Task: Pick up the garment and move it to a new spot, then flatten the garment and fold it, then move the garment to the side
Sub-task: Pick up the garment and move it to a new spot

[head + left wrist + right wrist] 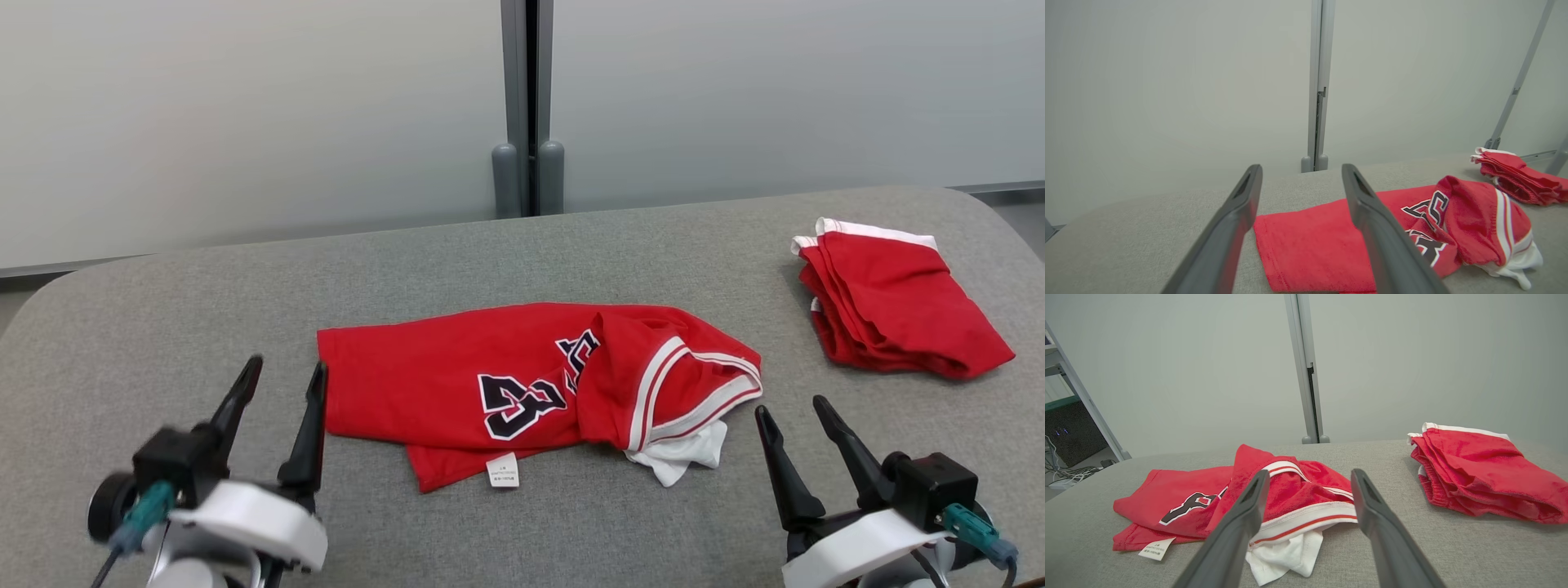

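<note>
A red jersey garment with black-and-white lettering lies crumpled on the grey table, its right end folded over with white-striped trim and a white lining sticking out. The garment spreads behind my left fingers, and the garment lies just beyond my right fingers. My left gripper stands open just left of the garment's left edge, holding nothing. My right gripper is open near the garment's right end, also with nothing between its fingers.
A second folded red garment with white trim lies at the table's far right, also seen as the folded red garment. A grey wall panel with a vertical post rises behind the table. Shelving and cables stand off to the left.
</note>
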### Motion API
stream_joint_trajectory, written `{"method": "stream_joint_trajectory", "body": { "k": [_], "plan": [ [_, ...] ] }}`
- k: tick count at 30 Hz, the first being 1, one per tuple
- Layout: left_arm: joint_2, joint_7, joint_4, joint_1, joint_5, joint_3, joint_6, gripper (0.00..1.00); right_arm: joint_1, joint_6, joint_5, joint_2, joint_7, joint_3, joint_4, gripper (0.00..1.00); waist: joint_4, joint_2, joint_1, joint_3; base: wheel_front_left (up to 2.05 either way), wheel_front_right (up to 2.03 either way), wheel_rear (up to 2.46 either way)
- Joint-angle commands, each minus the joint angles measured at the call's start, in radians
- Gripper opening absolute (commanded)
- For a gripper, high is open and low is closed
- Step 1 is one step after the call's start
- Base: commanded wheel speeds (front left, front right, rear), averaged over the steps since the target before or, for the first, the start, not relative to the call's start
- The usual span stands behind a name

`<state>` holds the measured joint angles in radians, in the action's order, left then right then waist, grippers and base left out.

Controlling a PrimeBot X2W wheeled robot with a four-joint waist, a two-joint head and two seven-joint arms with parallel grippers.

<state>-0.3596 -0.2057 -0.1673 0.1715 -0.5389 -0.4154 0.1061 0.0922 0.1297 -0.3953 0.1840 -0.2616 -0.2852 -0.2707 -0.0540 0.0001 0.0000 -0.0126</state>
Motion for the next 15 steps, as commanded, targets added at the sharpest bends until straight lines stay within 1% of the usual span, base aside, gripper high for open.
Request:
{"method": "stream_joint_trajectory", "body": {
  "k": [1,3,8,10,15],
  "plan": [
    [-0.008,-0.014,0.043,-0.06,-0.005,0.017,0.028,1.0,-0.015,0.002,-0.012,0.002,-0.005,0.0,0.005,1.0,0.004,-0.0001,0.0,-0.006,0.0,0.0,0.0],
    [-0.023,-0.027,0.077,-0.111,0.015,0.027,0.059,1.0,-0.023,0.002,-0.018,0.004,-0.005,-0.004,0.008,1.0,0.006,-0.0001,0.0,-0.009,0.0,0.0,0.0],
    [0.008,-0.051,0.131,-0.218,0.028,0.047,0.109,1.0,-0.042,0.002,-0.026,0.011,-0.005,-0.002,0.03,1.0,0.006,-0.0001,0.0,-0.008,0.0,0.0,0.0],
    [0.019,-0.054,0.139,-0.243,0.031,0.05,0.117,1.0,-0.045,0.002,-0.024,0.012,-0.005,0.006,0.042,1.0,0.008,-0.0001,0.0,-0.005,0.0,0.0,0.0],
    [0.028,-0.057,0.145,-0.248,0.04,0.053,0.114,1.0,-0.05,0.002,-0.015,0.018,-0.005,0.006,0.053,1.0,0.012,-0.0001,0.0,-0.002,0.0,0.0,0.0]
  ]
}}
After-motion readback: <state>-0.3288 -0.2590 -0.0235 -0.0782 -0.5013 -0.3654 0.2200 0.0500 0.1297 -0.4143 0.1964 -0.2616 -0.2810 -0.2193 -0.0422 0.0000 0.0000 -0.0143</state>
